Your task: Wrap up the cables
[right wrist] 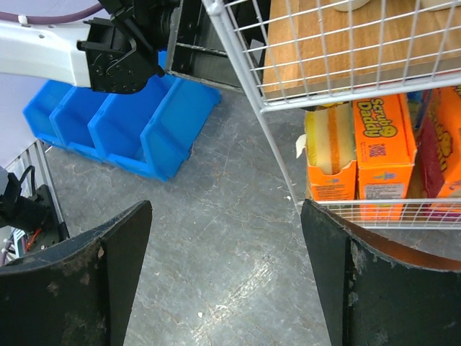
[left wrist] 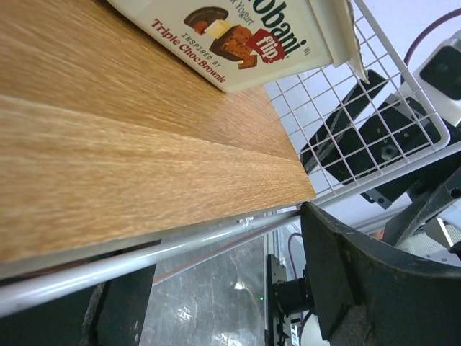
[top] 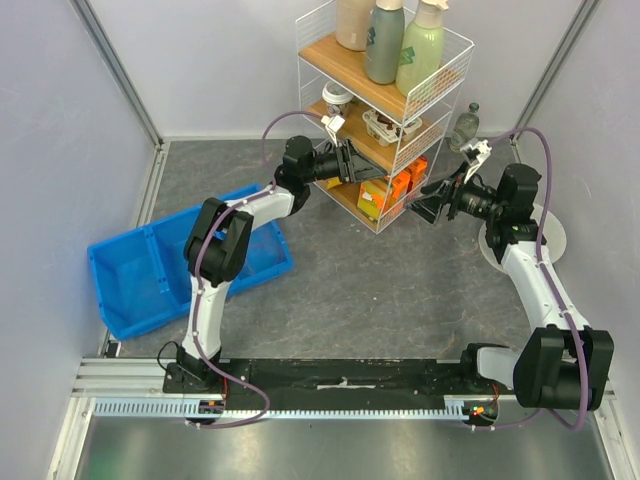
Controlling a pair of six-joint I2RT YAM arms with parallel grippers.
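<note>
Left hand: fingers spread wide, holding nothing, at the wooden middle shelf edge of the wire rack. Right hand: wide, empty, above the grey surface, beside the orange boxes. Location of cables: along both arms.

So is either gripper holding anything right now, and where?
Nothing held: right gripper is open over the table; left gripper is open at the wooden shelf edge, not clamped on it.
</note>
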